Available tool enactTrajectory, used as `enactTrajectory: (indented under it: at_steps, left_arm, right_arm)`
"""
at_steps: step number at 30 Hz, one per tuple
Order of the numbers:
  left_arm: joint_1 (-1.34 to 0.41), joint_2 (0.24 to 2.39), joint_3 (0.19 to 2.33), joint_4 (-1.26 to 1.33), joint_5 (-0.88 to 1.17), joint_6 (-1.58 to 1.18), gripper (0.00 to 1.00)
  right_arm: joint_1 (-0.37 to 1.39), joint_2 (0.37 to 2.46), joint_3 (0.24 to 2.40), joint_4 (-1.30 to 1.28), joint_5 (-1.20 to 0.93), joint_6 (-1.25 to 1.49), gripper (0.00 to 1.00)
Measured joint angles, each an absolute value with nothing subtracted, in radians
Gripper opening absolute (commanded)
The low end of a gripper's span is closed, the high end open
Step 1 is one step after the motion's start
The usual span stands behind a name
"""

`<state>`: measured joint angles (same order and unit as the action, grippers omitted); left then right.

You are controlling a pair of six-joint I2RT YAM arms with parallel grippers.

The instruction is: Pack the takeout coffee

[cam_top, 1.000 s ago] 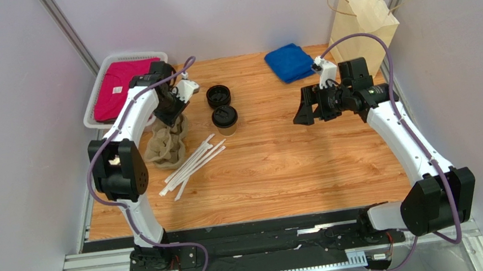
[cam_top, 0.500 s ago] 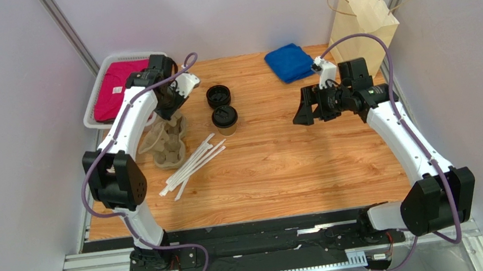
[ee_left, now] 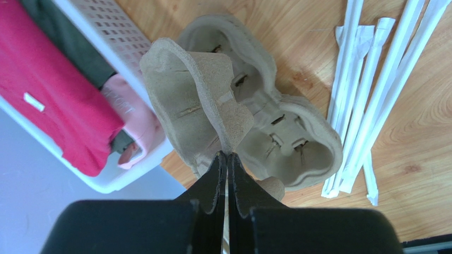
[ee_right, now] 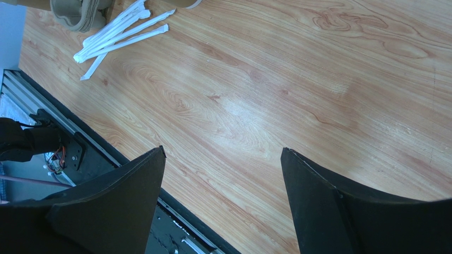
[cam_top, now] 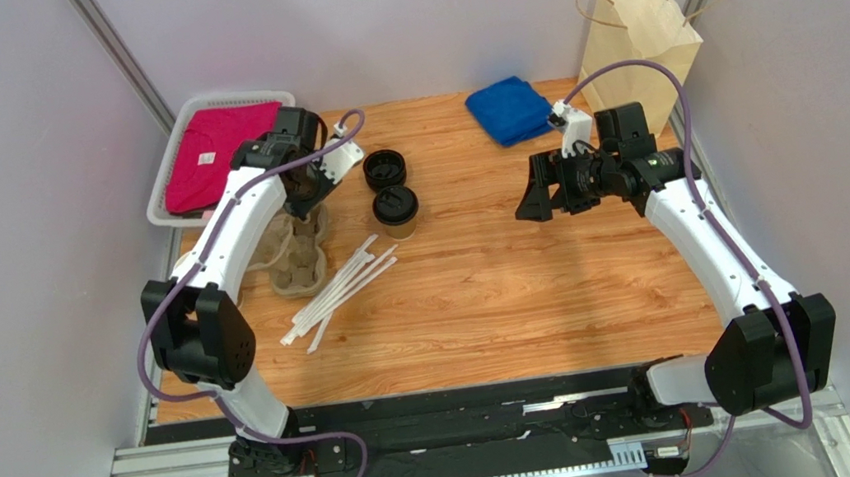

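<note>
The takeout coffee point(cam_top: 396, 209), a tan cup with a black lid, stands on the table left of centre. My left gripper point(cam_top: 307, 195) is to its left, shut on the edge of a brown pulp cup carrier point(ee_left: 196, 100) and holding it tilted above a second carrier point(ee_left: 289, 143) on the table. In the left wrist view the fingertips meet at the gripper point(ee_left: 226, 156), pinching the carrier's rim. My right gripper point(cam_top: 536, 188) is open and empty above the table right of centre; it also shows in the right wrist view point(ee_right: 223, 153). A tan paper bag point(cam_top: 642, 40) stands at the back right.
A loose black lid sits behind the coffee. Wrapped white straws point(cam_top: 337, 288) lie in front of the carriers. A white basket point(cam_top: 169, 175) with red cloth is at the back left, close to the left arm. A blue cloth point(cam_top: 510, 109) lies at the back.
My left arm has moved up, raising the pinched carrier off the one beneath. The right arm has not moved.
</note>
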<state>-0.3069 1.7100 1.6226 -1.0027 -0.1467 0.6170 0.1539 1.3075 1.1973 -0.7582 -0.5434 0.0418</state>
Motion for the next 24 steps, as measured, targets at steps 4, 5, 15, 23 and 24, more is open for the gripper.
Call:
enactTrajectory:
  at_steps: [4, 5, 15, 23, 24]
  left_arm:
    - [-0.345, 1.730, 1.558, -0.966, -0.168, 0.594, 0.00]
    - [-0.356, 1.731, 1.542, -0.961, -0.168, 0.588, 0.00]
    - [-0.391, 1.747, 1.471, -0.919, -0.165, 0.555, 0.59]
    - [-0.390, 1.739, 1.552, -0.987, -0.117, 0.521, 0.90]
    - [-0.390, 1.734, 1.577, -1.003, -0.109, 0.518, 0.91]
  right_arm:
    - [0.154, 1.308, 1.197, -0.758, -0.543, 0.042, 0.85]
    - [0.154, 1.308, 1.196, -0.758, -0.543, 0.042, 0.85]
    - [0.154, 1.308, 1.196, -0.759, -0.543, 0.041, 0.86]
    - [0.147, 1.308, 1.252, -0.795, -0.551, 0.023, 0.86]
    - [0.142, 1.307, 1.274, -0.803, -0.551, 0.014, 0.86]
